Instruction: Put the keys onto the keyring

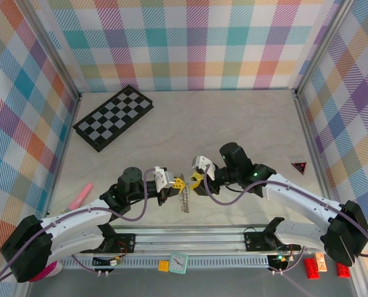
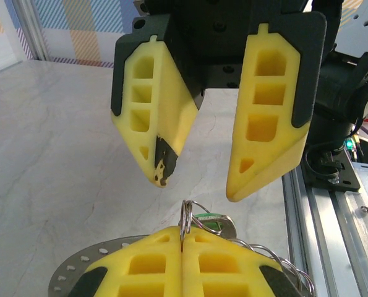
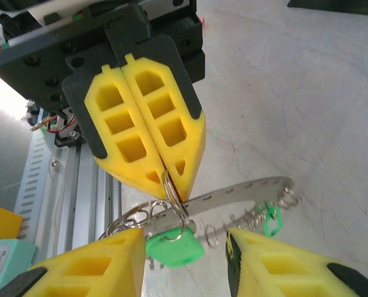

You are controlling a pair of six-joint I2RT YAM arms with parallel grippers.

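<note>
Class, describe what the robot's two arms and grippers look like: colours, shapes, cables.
The left arm and right arm have white shells with black joints, and a purple cable loops along each. The left gripper and right gripper each have two yellow wedge-shaped fingers with rectangular hollows, on black mounts.

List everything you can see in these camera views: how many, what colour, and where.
chessboard: one, black and grey, far left of the table
triangle: one, red and dark, right side of the table
pink object: one, left table edge, too small to identify
clock: one, mint, near rail between the arm bases
yellow brick: one, beside the clock
red bricks: two, near right corner
keyring: one, grey perforated band with wire loops, between the grippers
keys: two mint-green heads, among those loops
left gripper: yellow fingers, shut on a keyring loop
right gripper: yellow fingers, open, facing the left
</note>
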